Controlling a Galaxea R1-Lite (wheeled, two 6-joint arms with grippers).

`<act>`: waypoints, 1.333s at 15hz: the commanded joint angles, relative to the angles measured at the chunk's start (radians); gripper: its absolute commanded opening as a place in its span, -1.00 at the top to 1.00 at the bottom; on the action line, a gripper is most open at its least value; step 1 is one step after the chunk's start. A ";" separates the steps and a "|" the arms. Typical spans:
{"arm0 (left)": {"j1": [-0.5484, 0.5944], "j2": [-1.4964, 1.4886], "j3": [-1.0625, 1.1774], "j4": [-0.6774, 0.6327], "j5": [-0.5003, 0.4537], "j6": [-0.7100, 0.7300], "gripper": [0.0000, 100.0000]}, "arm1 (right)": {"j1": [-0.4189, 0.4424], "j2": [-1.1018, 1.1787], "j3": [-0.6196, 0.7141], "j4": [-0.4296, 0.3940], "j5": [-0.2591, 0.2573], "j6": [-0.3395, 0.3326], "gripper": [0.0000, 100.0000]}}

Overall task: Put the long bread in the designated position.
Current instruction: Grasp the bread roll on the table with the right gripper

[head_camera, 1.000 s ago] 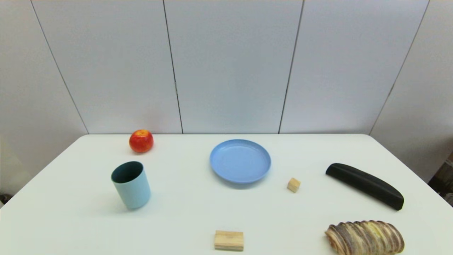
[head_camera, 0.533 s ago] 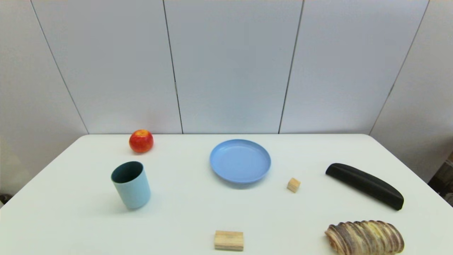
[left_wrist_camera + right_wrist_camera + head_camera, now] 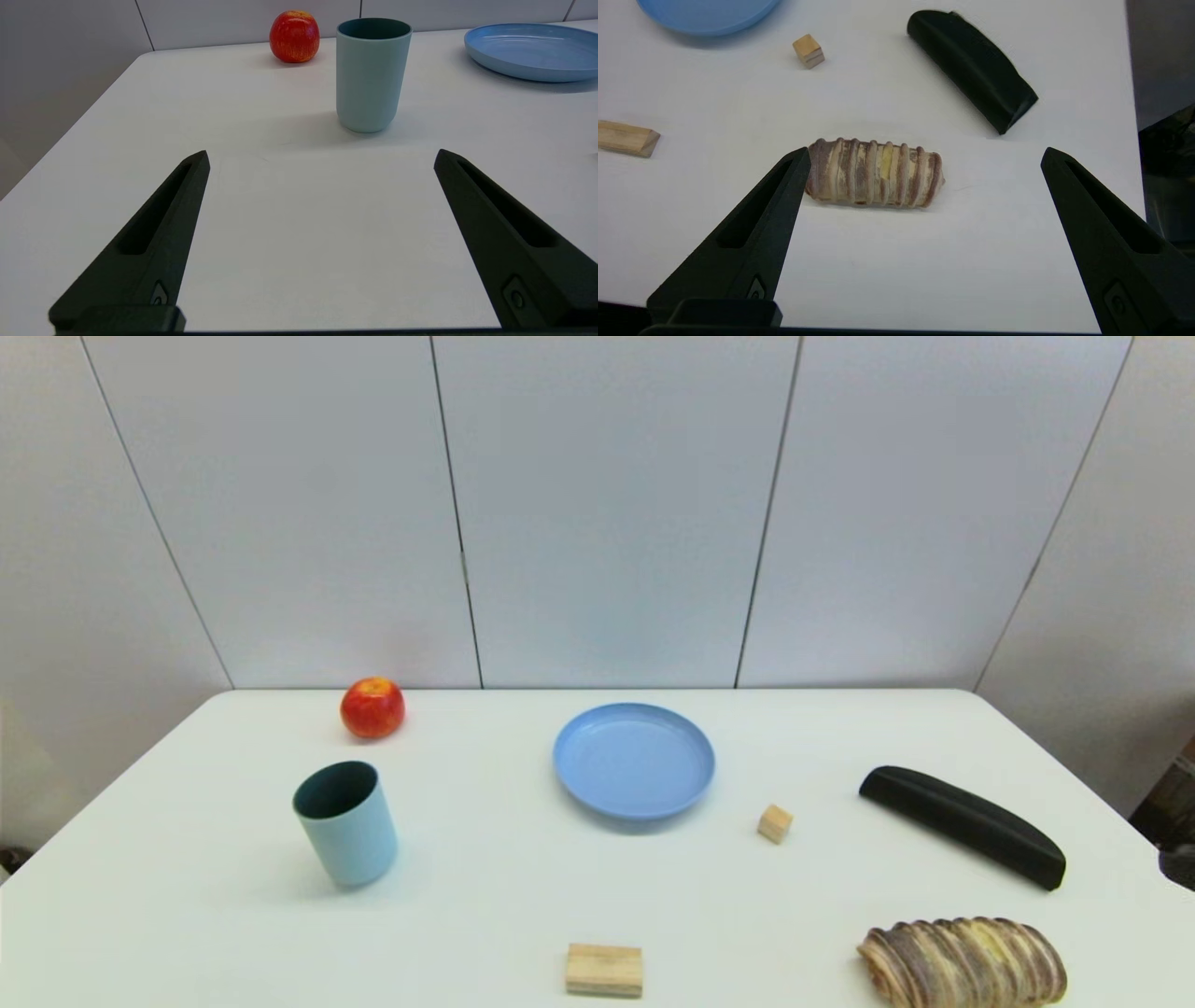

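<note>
In the head view the ridged brown-and-cream long bread [image 3: 962,961] runs off the bottom edge, so its near side is cut away. A dark shape [image 3: 1178,864] pokes in at the right edge, too little of it showing to identify. In the left wrist view the round blue plate [image 3: 532,50] is cut by the right edge. In the right wrist view that plate [image 3: 707,14] is cropped by the top edge, and the flat pale wooden block [image 3: 627,138] by the left edge.

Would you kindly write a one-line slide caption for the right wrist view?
Right gripper open above the white table, facing the long bread, black curved bar beyond.
</note>
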 commanded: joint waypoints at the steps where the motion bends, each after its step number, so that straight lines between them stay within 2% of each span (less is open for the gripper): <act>1: 0.000 0.001 0.002 0.000 -0.001 0.000 -1.00 | 0.027 0.239 -0.165 0.242 0.060 -0.304 -1.00; 2: 0.000 0.001 0.002 0.000 -0.001 0.000 -1.00 | 0.027 0.271 -0.196 0.301 0.118 -0.377 -1.00; 3: 0.000 0.001 0.002 0.000 0.001 0.000 -1.00 | 0.029 0.312 -0.236 0.334 0.211 -0.437 -1.00; 4: 0.000 0.001 0.002 0.000 0.001 0.000 -1.00 | 0.036 0.335 -0.239 0.336 0.267 -0.506 -1.00; 5: 0.000 0.001 0.002 0.000 -0.001 0.000 -1.00 | 0.036 0.361 -0.232 0.339 0.292 -0.592 -1.00; 9: 0.000 0.001 0.002 0.000 -0.001 0.000 -1.00 | 0.038 0.470 -0.170 0.339 0.321 -0.963 -1.00; 12: 0.000 0.001 0.002 0.000 -0.001 0.000 -1.00 | 0.030 0.550 -0.147 0.340 0.318 -1.101 -1.00; 14: 0.000 0.001 0.002 0.000 -0.001 0.000 -1.00 | -0.001 0.581 -0.145 0.339 0.318 -1.242 -1.00; 16: 0.000 0.000 0.002 0.000 0.001 0.000 -1.00 | -0.063 0.622 -0.150 0.333 0.316 -1.476 -1.00; 17: 0.000 0.001 0.002 0.000 -0.001 0.000 -1.00 | -0.086 0.647 -0.151 0.328 0.316 -1.566 -1.00; 18: 0.000 0.001 0.002 0.000 -0.001 0.000 -1.00 | -0.103 0.665 -0.150 0.328 0.316 -1.628 -1.00; 20: 0.000 0.001 0.002 0.000 -0.001 0.000 -1.00 | -0.106 0.690 -0.151 0.327 0.319 -1.689 -1.00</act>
